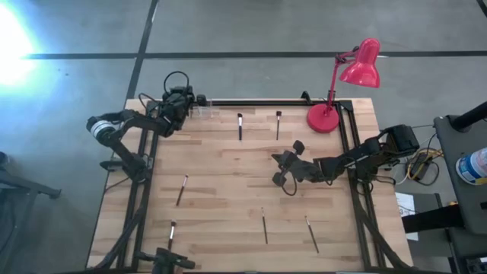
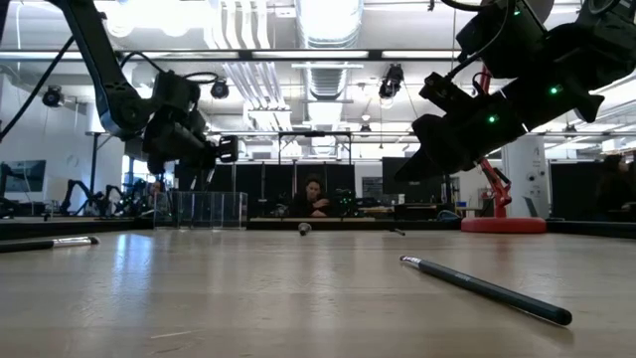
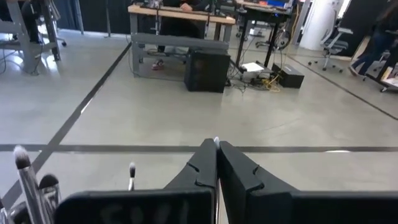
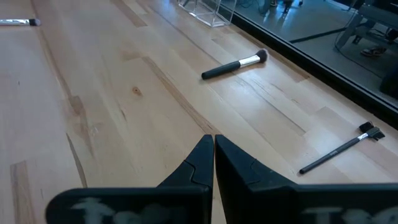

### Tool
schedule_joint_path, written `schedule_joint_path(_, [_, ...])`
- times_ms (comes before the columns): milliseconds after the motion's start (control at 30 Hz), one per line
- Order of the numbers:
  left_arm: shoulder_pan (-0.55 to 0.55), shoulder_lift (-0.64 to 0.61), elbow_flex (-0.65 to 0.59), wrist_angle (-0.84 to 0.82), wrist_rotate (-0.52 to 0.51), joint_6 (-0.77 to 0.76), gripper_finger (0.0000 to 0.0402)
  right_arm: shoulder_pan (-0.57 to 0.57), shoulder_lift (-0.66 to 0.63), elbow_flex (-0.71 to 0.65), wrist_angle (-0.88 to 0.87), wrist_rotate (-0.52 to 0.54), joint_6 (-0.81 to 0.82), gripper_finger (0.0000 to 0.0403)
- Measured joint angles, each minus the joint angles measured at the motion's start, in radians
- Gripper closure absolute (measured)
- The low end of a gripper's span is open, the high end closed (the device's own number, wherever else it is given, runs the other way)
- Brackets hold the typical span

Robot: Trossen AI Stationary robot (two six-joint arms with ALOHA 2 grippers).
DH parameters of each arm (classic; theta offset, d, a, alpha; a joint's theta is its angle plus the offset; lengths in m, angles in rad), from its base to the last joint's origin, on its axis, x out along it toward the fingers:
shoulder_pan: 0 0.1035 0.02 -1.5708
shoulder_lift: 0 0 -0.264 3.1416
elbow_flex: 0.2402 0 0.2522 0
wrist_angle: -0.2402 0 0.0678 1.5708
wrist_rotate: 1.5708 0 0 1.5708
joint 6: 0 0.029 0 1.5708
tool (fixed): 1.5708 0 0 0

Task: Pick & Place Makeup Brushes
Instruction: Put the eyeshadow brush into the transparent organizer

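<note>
- first, at the near edge of the table lie three makeup brushes: one on the left, one in the middle and one on the right. all three run mostly near to far.
- next, a bit farther in on the left, lies a slanted brush. no arm is close to it.
- then comes the right gripper, above the middle of the table, a little to the right. its two fingers are pressed together and hold nothing.
- past it, toward the far side, lie two more. the thin brush is closest to it, almost straight ahead. the fat brush lies just left of that one.
- both of these run near to far, with their heads at the far end and their handles toward the gripper.
- so i think the right arm is the one to fetch the thin brush. it would have to open its fingers, move farther out and close across the handle from the sides.
- last, at the far left corner, the left gripper hangs by the clear box, where some brushes stand up. its fingers are closed, and it looks like they pinch a skinny stick, likely a brush.
- a red lamp stands at the far right corner.
</note>
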Motion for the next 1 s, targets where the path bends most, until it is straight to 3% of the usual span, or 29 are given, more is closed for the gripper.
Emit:
schedule_joint_path(367, [0.0,-0.01,0.0,-0.071,0.003,-0.016,0.037,0.002,0.0,0.0,0.0,-0.001,0.0,0.0394])
schedule_joint_path(600, [0.0,-0.092,0.0,-0.183,0.009,-0.027,0.0369,0.002,0.0,0.0,0.0,-0.002,0.0,0.0394])
schedule_joint_path(833, [-0.013,-0.292,0.0,-0.4,0.254,-0.012,0.037,0.002,0.0,0.0,0.0,-0.003,0.0,0.0394])
schedule_joint_path(1000, [-0.093,-0.457,0.0,-0.699,0.322,0.036,0.0389,0.002,0.0,0.0,0.0,-0.003,0.0,0.0394])
